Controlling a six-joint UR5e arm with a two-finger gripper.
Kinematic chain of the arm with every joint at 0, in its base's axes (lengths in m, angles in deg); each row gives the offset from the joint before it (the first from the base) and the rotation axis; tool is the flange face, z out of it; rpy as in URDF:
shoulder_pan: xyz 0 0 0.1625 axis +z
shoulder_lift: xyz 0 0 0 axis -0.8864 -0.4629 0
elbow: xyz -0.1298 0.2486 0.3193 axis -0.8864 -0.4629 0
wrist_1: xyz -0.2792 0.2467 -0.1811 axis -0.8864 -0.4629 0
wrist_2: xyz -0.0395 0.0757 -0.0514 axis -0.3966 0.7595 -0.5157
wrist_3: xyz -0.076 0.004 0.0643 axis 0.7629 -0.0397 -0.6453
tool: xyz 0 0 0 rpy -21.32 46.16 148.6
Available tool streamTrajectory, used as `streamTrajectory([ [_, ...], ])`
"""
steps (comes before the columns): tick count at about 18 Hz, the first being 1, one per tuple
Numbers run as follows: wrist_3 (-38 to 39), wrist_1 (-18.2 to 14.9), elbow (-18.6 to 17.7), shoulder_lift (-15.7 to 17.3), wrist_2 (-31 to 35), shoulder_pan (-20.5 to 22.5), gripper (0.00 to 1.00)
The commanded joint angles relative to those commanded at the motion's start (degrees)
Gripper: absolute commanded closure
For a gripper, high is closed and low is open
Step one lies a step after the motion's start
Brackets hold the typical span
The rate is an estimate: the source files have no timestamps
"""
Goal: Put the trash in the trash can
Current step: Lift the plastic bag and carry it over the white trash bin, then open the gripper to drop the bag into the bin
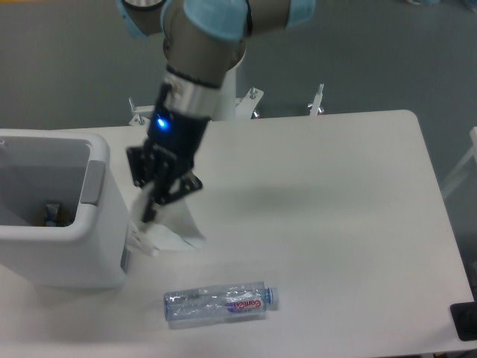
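Flat: bottle axis left-right, cap rightward.

One fixed view, high at the table's front edge, angled down toward the arm's base.

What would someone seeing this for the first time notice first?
The gripper, with a blue light glowing on it, holds a crumpled pale wrapper in the air beside the large white trash can at the left edge. A clear plastic bottle with a blue cap lies on its side near the table's front edge.
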Motion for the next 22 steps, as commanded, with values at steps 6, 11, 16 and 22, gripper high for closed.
streamTrajectory([
  [6, 0.2, 0.0, -0.9, 0.4, 0.5, -7.7, 0.91],
  [11, 2.3, 0.0, -2.1, 0.4, 0.5, -11.3, 0.00],
  [16, 3.3, 0.0, -2.0, 0.4, 0.5, -11.3, 0.00],
  [22, 6.3, -0.2, -1.4, -1.7, 0.5, -3.5, 0.00],
])
